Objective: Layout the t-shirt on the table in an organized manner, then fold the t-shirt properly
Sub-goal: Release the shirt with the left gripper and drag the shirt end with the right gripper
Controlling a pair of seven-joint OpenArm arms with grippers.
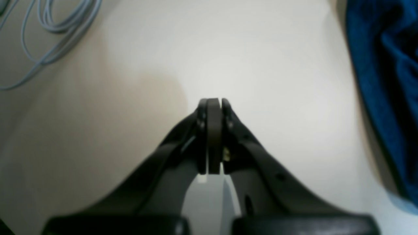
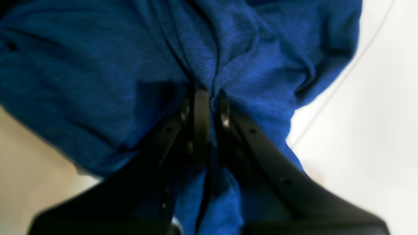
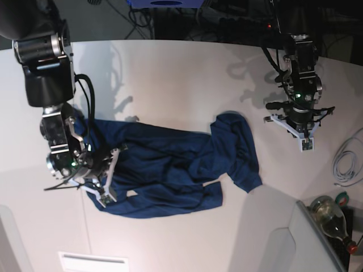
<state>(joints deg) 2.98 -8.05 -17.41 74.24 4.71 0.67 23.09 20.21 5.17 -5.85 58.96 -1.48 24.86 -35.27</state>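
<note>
Lying crumpled and twisted across the middle of the surface (image 3: 187,85): the t-shirt (image 3: 176,170), not yet spread, folding not begun. Pinching a bunch of cloth at its left end, right tool (image 2: 210,98). Hovering empty and closed off its right edge, left tool (image 1: 214,107).

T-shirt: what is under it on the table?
Only the white table shows around the crumpled t-shirt. Anything beneath the cloth is covered; the right gripper is shut on a fold.

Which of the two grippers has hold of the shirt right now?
The right gripper, shut on a fold of the t-shirt at its edge. The left gripper is shut on nothing, over bare table beside the cloth.
</note>
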